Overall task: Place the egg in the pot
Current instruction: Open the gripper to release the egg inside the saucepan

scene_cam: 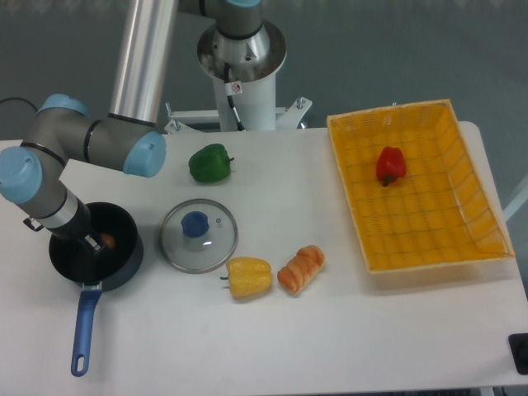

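The egg (107,240) lies inside the pot (124,256) at the table's (330,330) left edge, too small to tell which way its long axis points. The pot's blue handle (83,330) runs toward the near edge. The gripper (93,244) reaches into the pot beside the egg; whether its fingers are apart cannot be told.

Arm bent low at far left, hand (93,245) downward, fingers' state unclear.
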Controlling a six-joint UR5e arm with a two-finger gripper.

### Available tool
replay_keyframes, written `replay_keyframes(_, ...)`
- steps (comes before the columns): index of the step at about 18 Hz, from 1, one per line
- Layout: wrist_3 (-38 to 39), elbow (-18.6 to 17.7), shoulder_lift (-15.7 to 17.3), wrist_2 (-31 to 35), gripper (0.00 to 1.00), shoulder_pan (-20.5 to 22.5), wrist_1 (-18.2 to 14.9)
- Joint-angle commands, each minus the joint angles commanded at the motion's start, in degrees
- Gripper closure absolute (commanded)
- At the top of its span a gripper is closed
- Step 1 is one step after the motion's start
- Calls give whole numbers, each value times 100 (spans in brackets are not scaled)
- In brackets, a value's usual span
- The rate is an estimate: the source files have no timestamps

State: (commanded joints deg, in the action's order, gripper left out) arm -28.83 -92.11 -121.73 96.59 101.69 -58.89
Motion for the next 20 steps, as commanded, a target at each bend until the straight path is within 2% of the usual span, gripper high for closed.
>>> replay_keyframes(6, 0, 0, -18, 0, 59, -18, 0)
replay_keyframes(12, 0, 0, -18, 17, 48, -18, 9)
replay_keyframes(20, -9, 0, -18, 35, 43, -26, 9)
